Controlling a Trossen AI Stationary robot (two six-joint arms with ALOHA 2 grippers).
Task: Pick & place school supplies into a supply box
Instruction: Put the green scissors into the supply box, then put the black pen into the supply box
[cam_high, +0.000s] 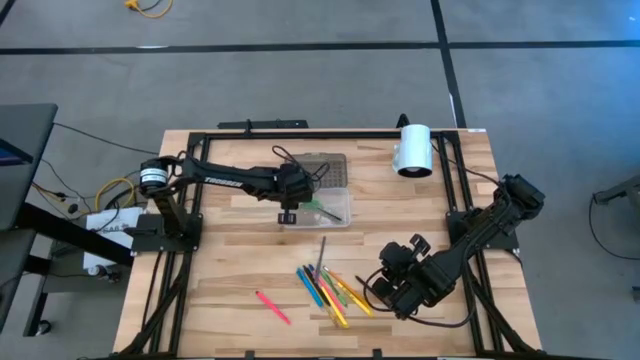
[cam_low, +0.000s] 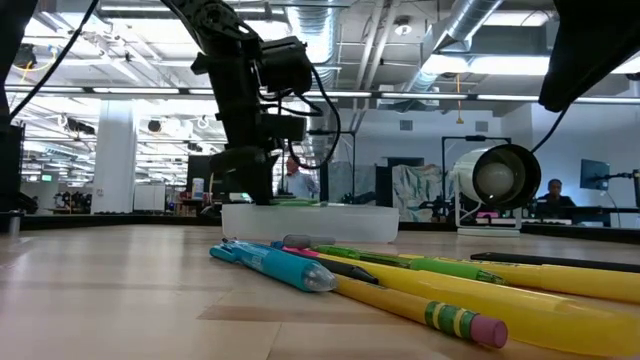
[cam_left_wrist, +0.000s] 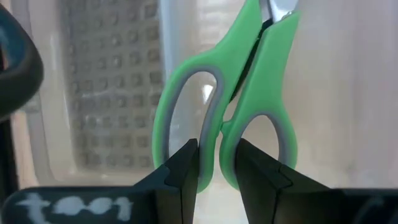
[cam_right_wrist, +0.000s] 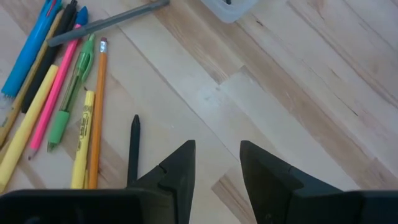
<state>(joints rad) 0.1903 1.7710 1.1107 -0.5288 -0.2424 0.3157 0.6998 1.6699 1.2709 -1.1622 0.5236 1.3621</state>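
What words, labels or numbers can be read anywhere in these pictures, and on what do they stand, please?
No text can be read for certain.
White marks on the body of the left claw, which grips the green scissors: blurred.
White lettering on the left arm: too small to read.
Dark print on a yellow pen: too small to read.

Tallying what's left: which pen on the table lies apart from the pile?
The pink pen, alone left of the fanned cluster, nearer the table's front edge.
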